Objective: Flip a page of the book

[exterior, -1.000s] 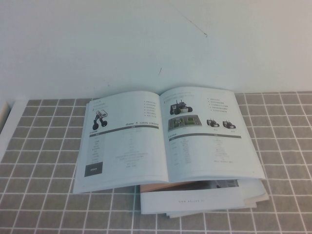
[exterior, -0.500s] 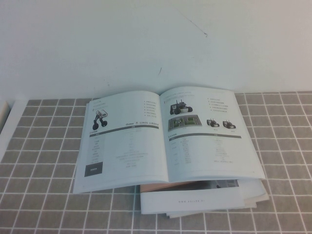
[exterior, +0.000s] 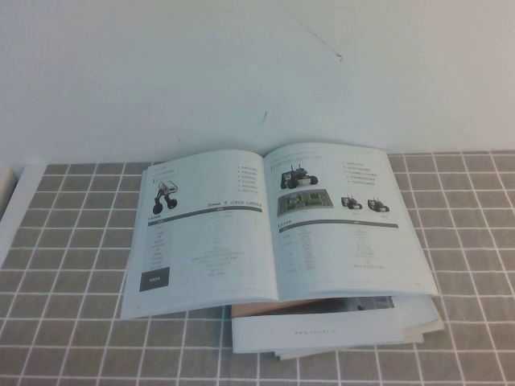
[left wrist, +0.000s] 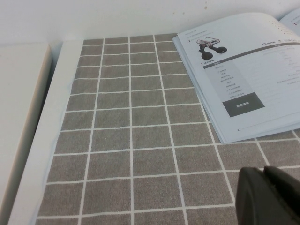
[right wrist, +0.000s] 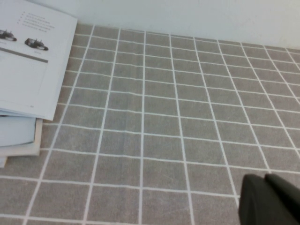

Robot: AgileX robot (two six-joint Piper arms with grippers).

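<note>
Glossy white, the book lies open near the tablecloth's far edge atop a stack of booklets; its right page lies flat. Left wrist: left gripper apparently pressed together, off the book's corner. Right wrist: right gripper closed, empty, above bare cloth.

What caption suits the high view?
Open book lies flat atop stacked booklets on the checked tablecloth; neither gripper in view.
</note>
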